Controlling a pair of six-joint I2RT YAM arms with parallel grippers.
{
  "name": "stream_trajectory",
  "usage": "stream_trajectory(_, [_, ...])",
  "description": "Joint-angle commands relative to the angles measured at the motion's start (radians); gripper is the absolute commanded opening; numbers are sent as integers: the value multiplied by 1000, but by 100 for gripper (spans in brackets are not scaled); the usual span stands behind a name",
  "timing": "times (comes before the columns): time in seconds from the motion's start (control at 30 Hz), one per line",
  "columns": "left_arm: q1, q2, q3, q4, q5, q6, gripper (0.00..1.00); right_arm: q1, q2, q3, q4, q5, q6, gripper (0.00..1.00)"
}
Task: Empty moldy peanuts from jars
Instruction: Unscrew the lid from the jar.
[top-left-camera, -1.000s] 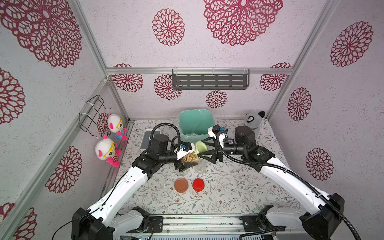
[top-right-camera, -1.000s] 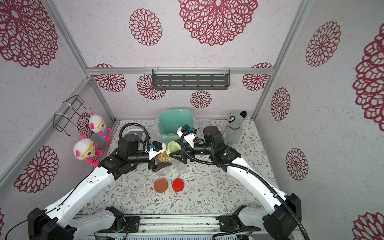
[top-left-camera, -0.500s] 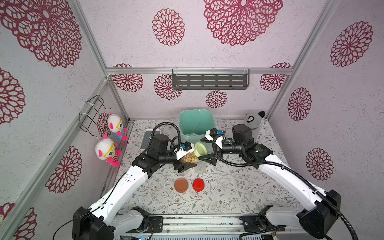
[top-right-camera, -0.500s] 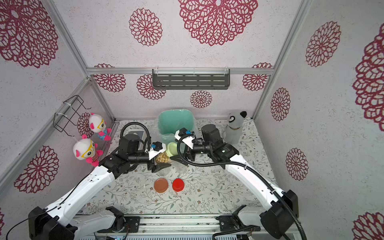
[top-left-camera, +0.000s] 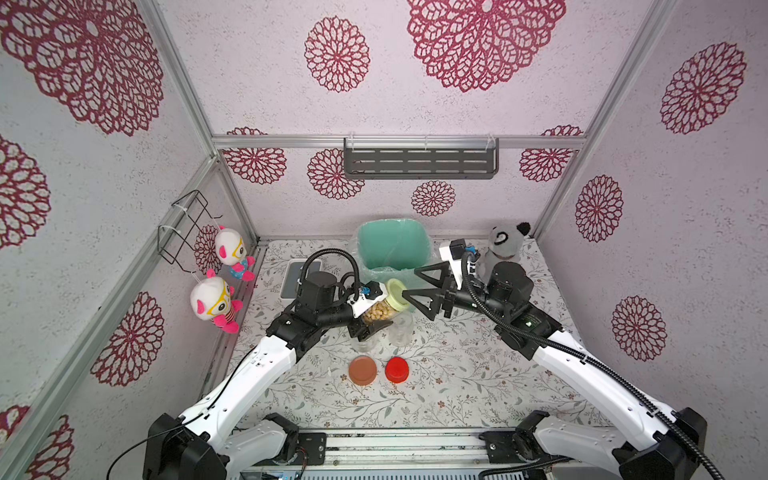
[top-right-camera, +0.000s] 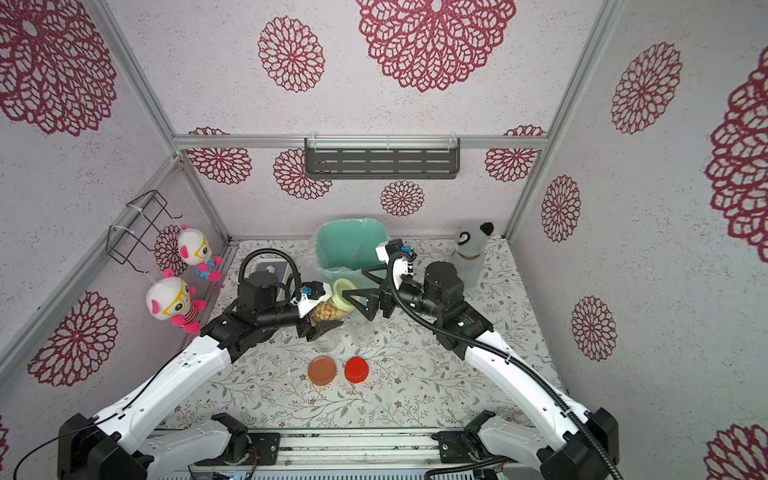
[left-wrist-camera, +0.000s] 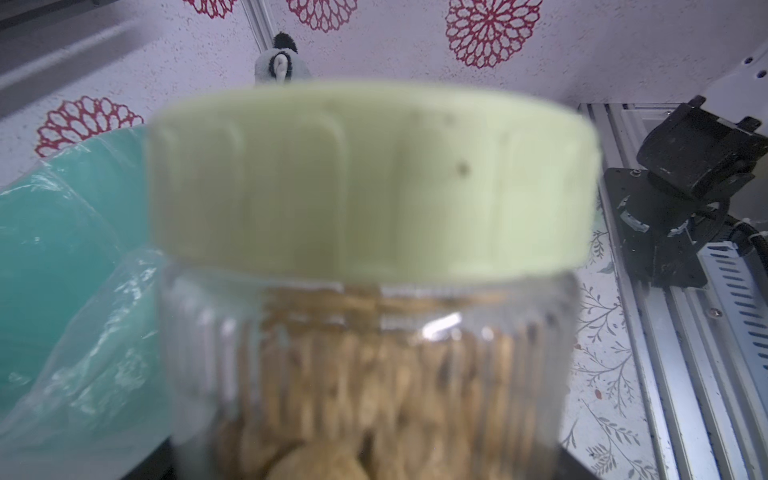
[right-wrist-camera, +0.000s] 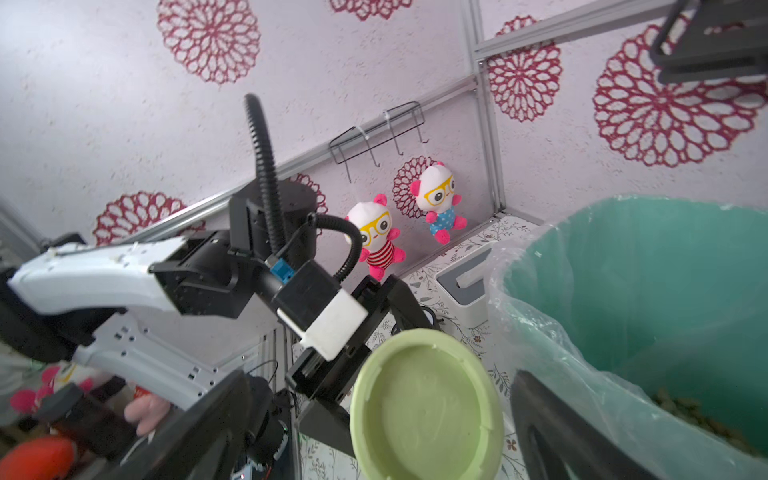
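Jar (top-left-camera: 378, 311) of moldy peanuts (left-wrist-camera: 332, 395) clamped in left fingers (right-wrist-camera: 324, 424); right fingers (right-wrist-camera: 552, 428) apart near green lid (right-wrist-camera: 426, 407)

Pale green lid (right-wrist-camera: 426, 405) faces the lens squarely; the jar behind it is hidden. Left end effector (right-wrist-camera: 361, 365) has black jaws set either side, just behind that lid. Mint bin (right-wrist-camera: 623, 291), clear-lined, stands just beside it, with peanuts (right-wrist-camera: 698, 419) at its bottom. Two plush toys (right-wrist-camera: 376, 239) hang against the wall, below a wire rack (right-wrist-camera: 376, 124).

Jar (left-wrist-camera: 374, 374) clear ribbed plastic; lid (left-wrist-camera: 374, 178) matt; liner (left-wrist-camera: 104, 353) glossy film.
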Motion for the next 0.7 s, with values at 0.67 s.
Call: stream_trajectory(0.67, [2,-41,11,137,-27,-9,0,128,85,45,-51,297,289,99])
